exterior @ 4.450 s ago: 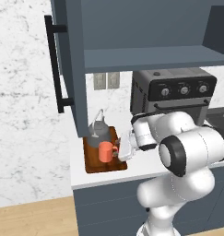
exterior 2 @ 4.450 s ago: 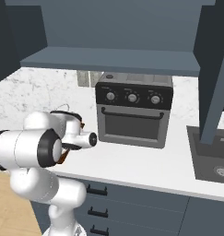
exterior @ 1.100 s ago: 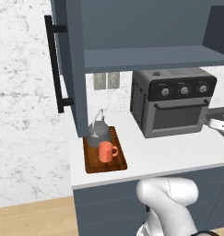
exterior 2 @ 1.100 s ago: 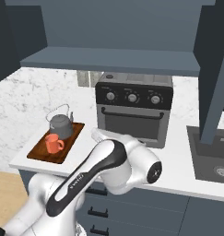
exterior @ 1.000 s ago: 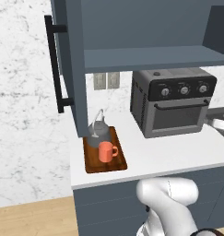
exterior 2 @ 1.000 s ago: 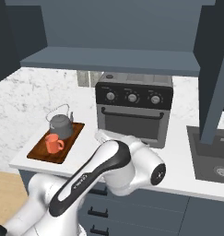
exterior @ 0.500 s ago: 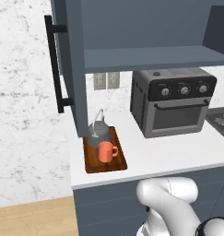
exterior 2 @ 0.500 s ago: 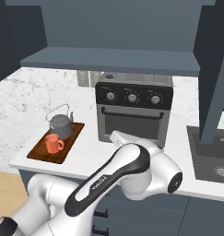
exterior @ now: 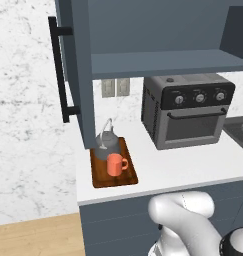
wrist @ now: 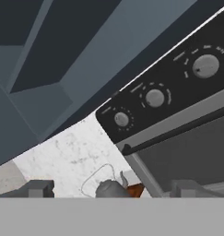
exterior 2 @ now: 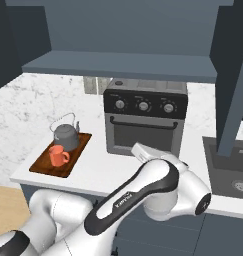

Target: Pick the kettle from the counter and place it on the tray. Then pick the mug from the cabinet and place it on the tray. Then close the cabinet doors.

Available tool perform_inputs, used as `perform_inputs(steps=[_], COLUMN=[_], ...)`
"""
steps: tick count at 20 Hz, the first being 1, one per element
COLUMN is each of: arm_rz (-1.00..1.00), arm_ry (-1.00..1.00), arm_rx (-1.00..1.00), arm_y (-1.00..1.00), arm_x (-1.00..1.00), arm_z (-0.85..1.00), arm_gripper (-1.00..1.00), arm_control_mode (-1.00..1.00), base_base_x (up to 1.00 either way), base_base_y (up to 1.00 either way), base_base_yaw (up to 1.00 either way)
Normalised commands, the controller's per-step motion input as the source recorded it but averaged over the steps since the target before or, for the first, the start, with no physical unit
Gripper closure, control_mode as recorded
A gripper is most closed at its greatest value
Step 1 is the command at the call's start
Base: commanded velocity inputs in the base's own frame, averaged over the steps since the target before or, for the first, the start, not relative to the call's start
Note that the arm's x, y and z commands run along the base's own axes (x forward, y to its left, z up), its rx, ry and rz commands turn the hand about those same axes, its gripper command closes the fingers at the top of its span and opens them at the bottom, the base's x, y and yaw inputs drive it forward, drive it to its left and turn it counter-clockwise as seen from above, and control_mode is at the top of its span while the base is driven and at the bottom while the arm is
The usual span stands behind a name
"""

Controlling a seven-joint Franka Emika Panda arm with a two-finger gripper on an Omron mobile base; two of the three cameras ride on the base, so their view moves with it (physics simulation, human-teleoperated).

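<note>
Since a second ago my elbow has swung further right across the counter front; tray, kettle and mug have not shifted.

Cabinet (exterior: 158,30): top and right side cut off in the left base view; interior dark, contents of the upper compartment hard to make out. One shelf visible, bare where I can see it. Left cabinet door (exterior: 75,70) stands open, edge-on, its black bar handle facing outward; it hides part of the wall behind.

Toaster oven (exterior 2: 145,117): on the counter (exterior: 183,162), glass dark, inside not readable.

Tray (exterior 2: 60,155): on the counter left of the oven, holding two things. Kettle (exterior 2: 66,132) at the back, wire handle arched up. Mug (exterior 2: 57,155) in front of it, just beside.

My gripper (wrist: 111,189): fingers spread wide, released, nothing between them; tips visible near the bottom of the hand view, kettle seen partly between them, far off
</note>
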Motion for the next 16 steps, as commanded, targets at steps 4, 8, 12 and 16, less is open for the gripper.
perform_inputs(steps=[4, 8, 12, 16], arm_rz=[-0.02, -0.02, 0.00, 0.00], arm_ry=[0.00, 0.00, 0.00, 0.00], arm_rx=[0.02, 0.00, 0.02, 0.18], arm_y=[-0.23, -0.21, -0.13, -0.10], arm_x=[0.00, 0.00, 0.00, 0.03], arm_z=[0.00, -0.01, 0.00, 0.00], arm_gripper=[1.00, 1.00, 1.00, 1.00], arm_control_mode=[-1.00, -1.00, -1.00, -1.00], base_base_x=[0.00, 0.00, 0.00, 0.00], base_base_y=[0.00, 0.00, 0.00, 0.00], base_base_yaw=[0.00, 0.00, 0.00, 0.00])
